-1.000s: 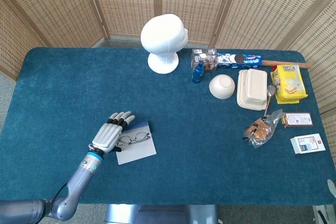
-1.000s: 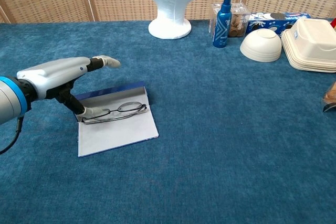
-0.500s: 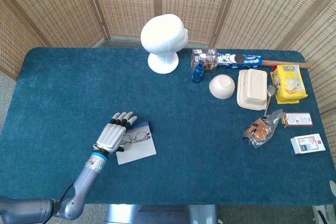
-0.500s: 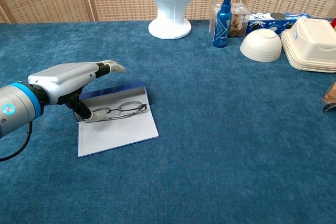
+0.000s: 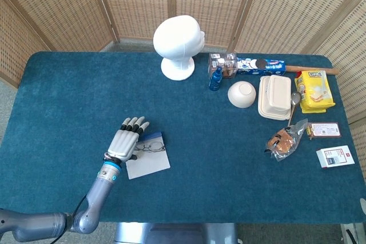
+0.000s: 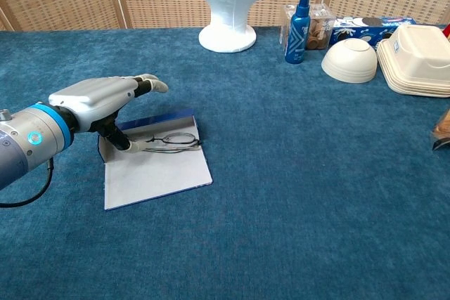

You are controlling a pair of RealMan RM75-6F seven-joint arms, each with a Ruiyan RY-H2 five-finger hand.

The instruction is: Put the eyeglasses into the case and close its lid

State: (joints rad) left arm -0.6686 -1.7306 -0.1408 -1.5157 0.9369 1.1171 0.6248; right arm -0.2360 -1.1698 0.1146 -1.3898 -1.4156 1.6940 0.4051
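Note:
The eyeglass case (image 5: 150, 164) (image 6: 158, 173) lies open and flat on the blue table near its front left, with a white inside and a dark blue far edge. The thin-framed eyeglasses (image 5: 150, 147) (image 6: 174, 141) rest on the far part of the case, close to that blue edge. My left hand (image 5: 124, 142) (image 6: 98, 98) hovers over the case's left end, fingers stretched out flat and apart. Its thumb reaches down and touches the left end of the glasses. Nothing is gripped. Only a fingertip of my right hand shows, at the head view's right edge.
A white foam head (image 5: 178, 44) stands at the back centre. To its right are a blue spray bottle (image 5: 215, 78), an upturned white bowl (image 5: 241, 94), a white clamshell box (image 5: 274, 97), a yellow packet (image 5: 313, 91), a snack bag (image 5: 283, 141) and small cards (image 5: 334, 156).
My left hand has moved forward and to the right over the case. The thumb has pushed the eyeglasses to the right and closer to the case's blue edge.

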